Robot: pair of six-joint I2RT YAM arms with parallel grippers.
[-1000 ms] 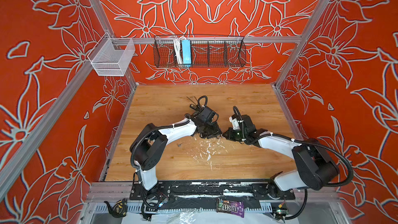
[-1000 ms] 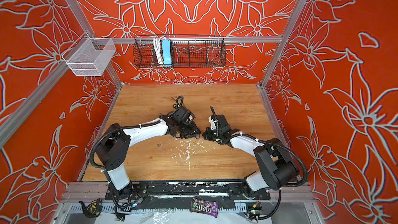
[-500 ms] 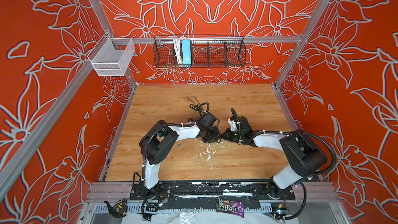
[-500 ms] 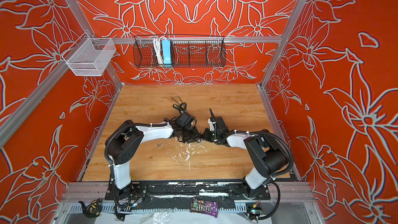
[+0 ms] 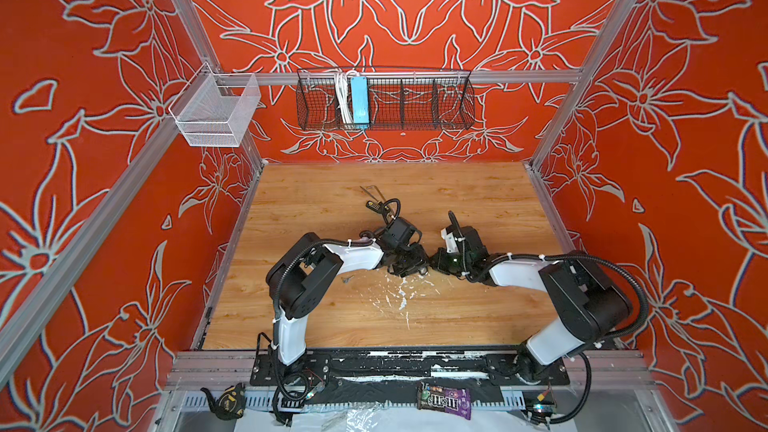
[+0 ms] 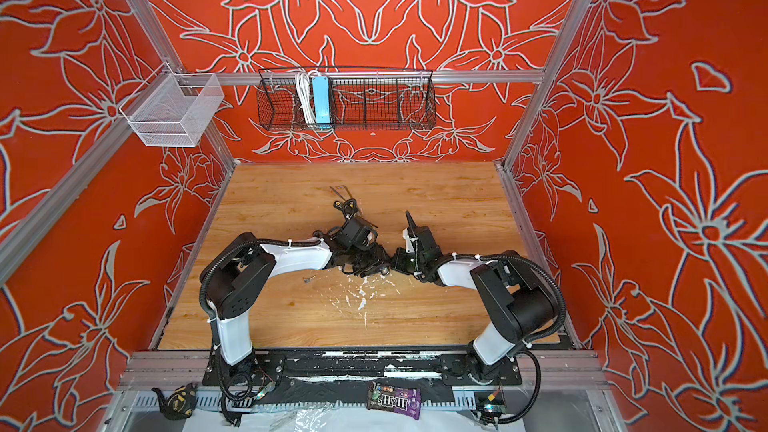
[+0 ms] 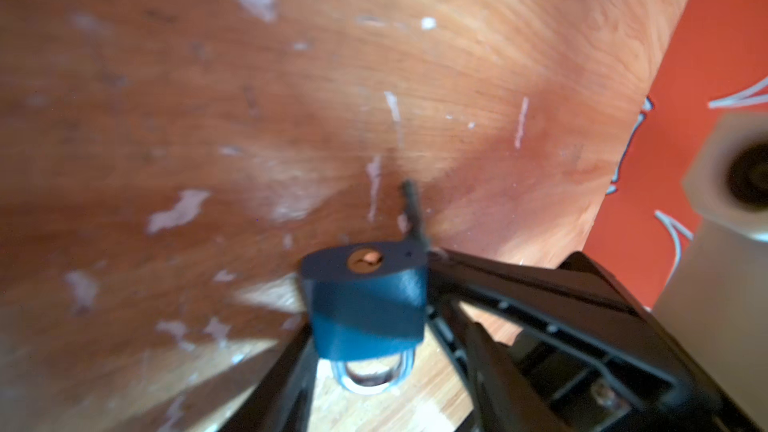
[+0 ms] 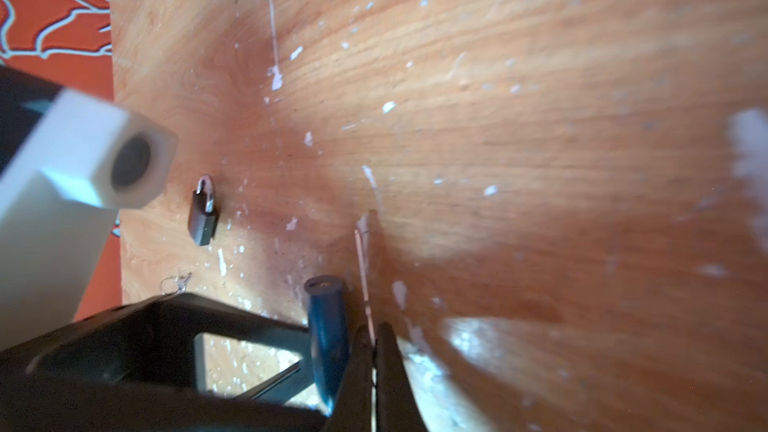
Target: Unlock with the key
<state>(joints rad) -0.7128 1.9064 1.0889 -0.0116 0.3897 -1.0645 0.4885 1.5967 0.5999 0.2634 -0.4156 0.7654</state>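
The blue padlock point(image 7: 365, 309) shows its brass keyhole point(image 7: 365, 261) end-on, with the silver shackle point(image 7: 365, 387) behind. The thin dark key point(image 7: 413, 211) stands just beside its corner, outside the keyhole.

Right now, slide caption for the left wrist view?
Blue padlock, empty keyhole facing the camera, key blade alongside its body, not yet inserted, over the scuffed wooden table.

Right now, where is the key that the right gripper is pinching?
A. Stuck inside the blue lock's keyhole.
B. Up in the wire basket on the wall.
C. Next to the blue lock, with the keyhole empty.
C: in the left wrist view the keyhole of the blue lock shows bare brass and the key sticks out beside the lock's edge; the right gripper is shut on it.
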